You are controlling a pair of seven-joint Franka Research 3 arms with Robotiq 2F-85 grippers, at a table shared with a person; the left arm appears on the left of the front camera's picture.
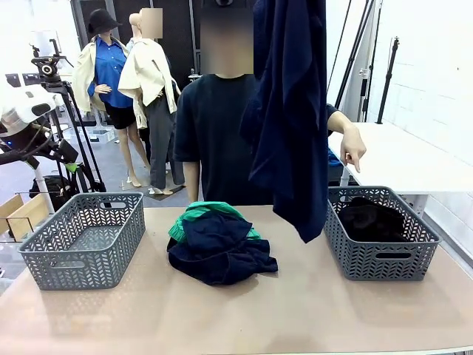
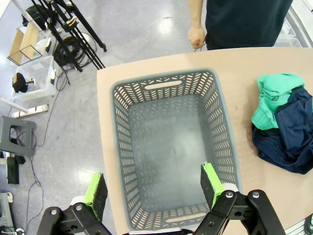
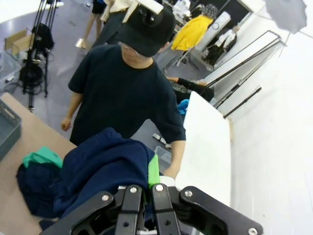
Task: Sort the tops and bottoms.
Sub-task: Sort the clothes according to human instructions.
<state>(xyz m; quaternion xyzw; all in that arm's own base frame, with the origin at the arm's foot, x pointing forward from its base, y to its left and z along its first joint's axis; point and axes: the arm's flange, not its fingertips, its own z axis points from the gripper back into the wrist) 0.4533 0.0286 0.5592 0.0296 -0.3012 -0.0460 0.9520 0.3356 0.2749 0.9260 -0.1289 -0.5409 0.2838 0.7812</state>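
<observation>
A large dark navy garment (image 1: 288, 111) hangs from above the frame, its hem dangling just left of the right grey basket (image 1: 384, 259). In the right wrist view my right gripper (image 3: 145, 188) is shut on this navy cloth (image 3: 102, 171). A black garment (image 1: 369, 218) lies in the right basket. A pile of a bright green garment (image 1: 203, 213) and a navy one (image 1: 222, 248) sits mid-table. My left gripper (image 2: 154, 188) hovers open over the empty left basket (image 2: 122, 147), green pads (image 2: 211, 183) wide apart.
The person stands at the far edge in a black T-shirt, one hand (image 1: 353, 151) pointing down toward the right basket. The other hand (image 2: 197, 35) hangs by the table's far edge. A white table (image 1: 399, 159) stands behind at right, tripods at left.
</observation>
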